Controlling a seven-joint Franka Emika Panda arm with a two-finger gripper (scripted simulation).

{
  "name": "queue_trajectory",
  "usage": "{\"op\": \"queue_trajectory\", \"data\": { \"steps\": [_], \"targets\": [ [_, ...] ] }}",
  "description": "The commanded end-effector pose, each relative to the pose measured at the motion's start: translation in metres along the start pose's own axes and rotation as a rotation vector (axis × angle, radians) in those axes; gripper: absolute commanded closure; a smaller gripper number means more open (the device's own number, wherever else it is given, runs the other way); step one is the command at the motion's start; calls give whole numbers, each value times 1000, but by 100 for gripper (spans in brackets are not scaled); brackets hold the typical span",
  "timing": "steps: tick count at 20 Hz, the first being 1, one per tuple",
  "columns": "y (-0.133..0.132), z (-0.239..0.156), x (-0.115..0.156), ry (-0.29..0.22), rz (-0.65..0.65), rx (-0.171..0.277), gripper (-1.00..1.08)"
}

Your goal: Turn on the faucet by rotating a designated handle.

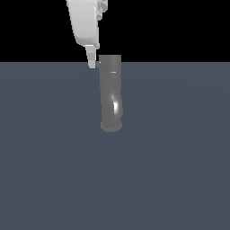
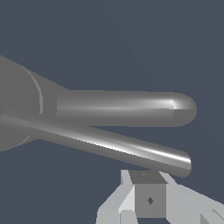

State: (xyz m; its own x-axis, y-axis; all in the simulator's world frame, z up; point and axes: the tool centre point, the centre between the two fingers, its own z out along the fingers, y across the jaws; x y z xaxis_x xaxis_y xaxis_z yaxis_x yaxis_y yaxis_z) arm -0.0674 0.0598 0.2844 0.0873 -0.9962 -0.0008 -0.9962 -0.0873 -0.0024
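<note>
The faucet (image 1: 111,94) is a thick grey upright cylinder with a slight bend, a white glint and a round foot. Its handle shows only as a short stub at the left of the body's top in the exterior view. In the wrist view the faucet body (image 2: 17,105) carries two rods. The slimmer one, the handle (image 2: 131,148), lies closest to my gripper. My gripper (image 1: 92,63) hangs just to the exterior view's left of the cylinder's top. In the wrist view my gripper (image 2: 150,194) sits beside the handle's free end. Its fingers look closed together and hold nothing.
A thicker round-ended rod (image 2: 127,109) sticks out of the faucet body beside the handle. The faucet stands on a flat blue-grey floor (image 1: 179,170). Nothing else shows around it.
</note>
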Motion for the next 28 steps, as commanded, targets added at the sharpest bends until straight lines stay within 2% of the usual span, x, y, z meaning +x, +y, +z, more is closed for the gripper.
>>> {"op": "queue_trajectory", "data": {
  "steps": [1,20,21,22,28],
  "targets": [
    [0,0,0,1,1,0,108],
    [-3,0,113,1,10,-2,108],
    [-3,0,113,1,10,-2,108],
    [-5,0,90,-1,-23,-2,108],
    [-17,0,104,-1,-19,-2,108]
  ]
}}
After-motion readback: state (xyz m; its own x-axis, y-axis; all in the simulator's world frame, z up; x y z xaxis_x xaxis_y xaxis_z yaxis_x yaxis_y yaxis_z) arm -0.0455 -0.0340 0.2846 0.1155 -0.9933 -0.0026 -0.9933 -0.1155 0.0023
